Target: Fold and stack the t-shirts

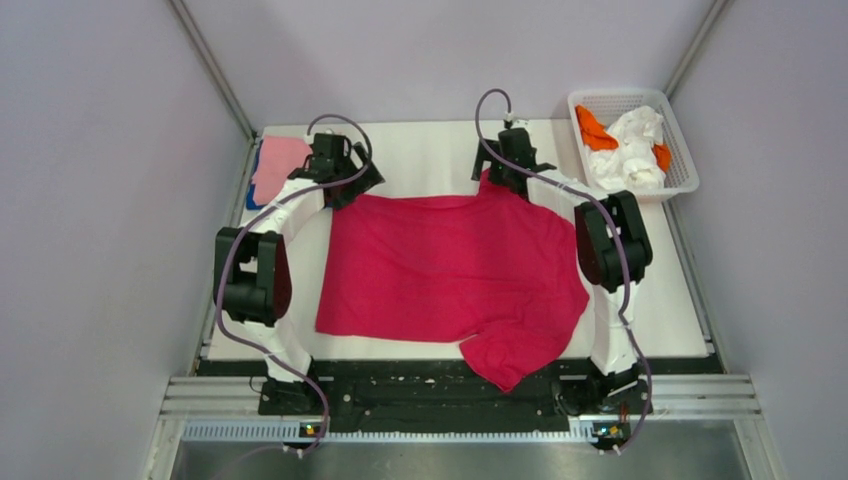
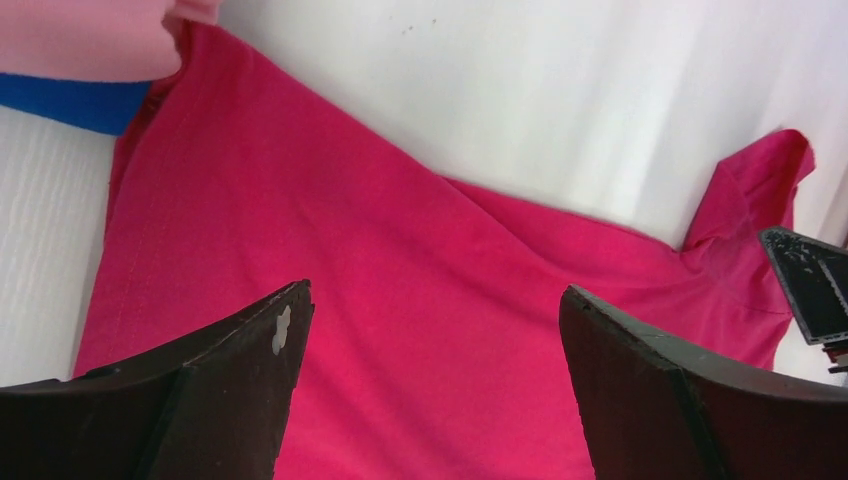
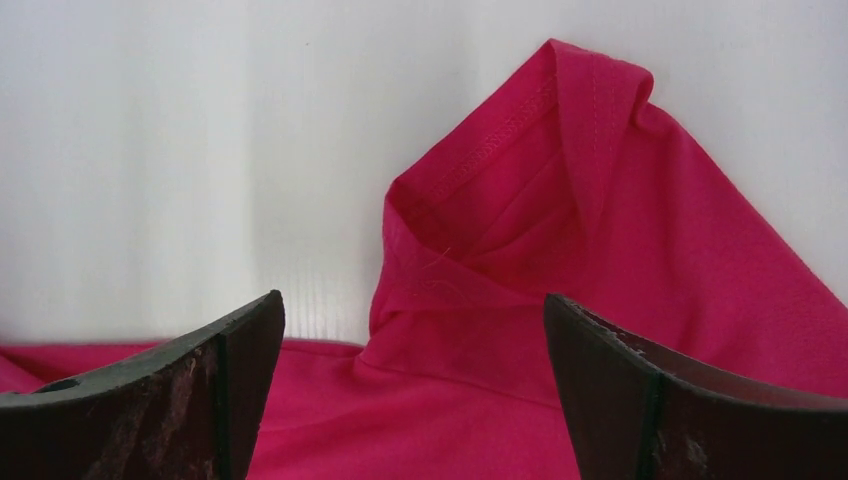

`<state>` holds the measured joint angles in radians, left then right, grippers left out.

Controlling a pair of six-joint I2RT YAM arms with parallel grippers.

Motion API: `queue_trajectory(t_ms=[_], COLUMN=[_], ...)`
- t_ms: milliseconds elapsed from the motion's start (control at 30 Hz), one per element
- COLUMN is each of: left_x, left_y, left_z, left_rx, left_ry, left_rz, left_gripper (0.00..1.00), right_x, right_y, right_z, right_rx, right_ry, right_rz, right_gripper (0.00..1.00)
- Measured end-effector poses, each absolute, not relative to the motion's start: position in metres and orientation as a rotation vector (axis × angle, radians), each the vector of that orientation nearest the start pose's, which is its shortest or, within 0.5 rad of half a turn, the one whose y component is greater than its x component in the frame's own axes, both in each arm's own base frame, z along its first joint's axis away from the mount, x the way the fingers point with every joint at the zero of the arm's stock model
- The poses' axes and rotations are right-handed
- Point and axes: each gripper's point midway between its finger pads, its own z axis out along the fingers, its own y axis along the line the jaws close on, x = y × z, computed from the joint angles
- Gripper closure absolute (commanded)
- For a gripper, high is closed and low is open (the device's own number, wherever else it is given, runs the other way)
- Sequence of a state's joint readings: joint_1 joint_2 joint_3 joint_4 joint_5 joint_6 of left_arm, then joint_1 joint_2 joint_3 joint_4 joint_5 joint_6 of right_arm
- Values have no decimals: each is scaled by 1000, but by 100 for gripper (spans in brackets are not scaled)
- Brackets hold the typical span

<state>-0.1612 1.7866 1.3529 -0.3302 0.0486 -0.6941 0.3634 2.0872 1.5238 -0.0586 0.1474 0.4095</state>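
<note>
The crimson-red t-shirt lies spread over the middle of the white table, one sleeve hanging over the near edge. My left gripper hovers open over its far left corner; its cloth fills the left wrist view between the jaws. My right gripper is open over the far right corner, where a raised fold of the red shirt stands up. A folded light pink shirt lies on a blue one at the far left; both show in the left wrist view, pink and blue.
A white plastic basket at the far right holds orange and white cloth. Grey walls enclose the table on three sides. The other gripper's black tip shows at the right edge of the left wrist view.
</note>
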Motion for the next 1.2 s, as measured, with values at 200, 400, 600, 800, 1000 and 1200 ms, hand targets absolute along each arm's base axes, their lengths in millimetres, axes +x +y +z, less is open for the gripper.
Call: queue_trajectory(t_ms=[200, 400, 600, 800, 1000, 1200], left_x=[458, 455, 454, 454, 453, 453], left_y=[-107, -104, -104, -103, -104, -105], left_z=[116, 112, 111, 111, 111, 111], left_rx=[-590, -577, -568, -557, -555, -553], left_ry=[2348, 2364, 2371, 2374, 2376, 2377], left_rz=[-442, -413, -406, -402, -407, -411], left_gripper=[2, 2, 2, 2, 2, 2], right_x=[538, 536, 539, 539, 527, 520], right_y=[192, 191, 191, 189, 179, 176], right_z=[66, 52, 53, 52, 43, 42], right_rx=[143, 152, 158, 164, 166, 167], right_ry=[2222, 2256, 2237, 2229, 2230, 2228], right_rz=[250, 239, 240, 232, 195, 193], right_gripper=[1, 1, 1, 1, 1, 1])
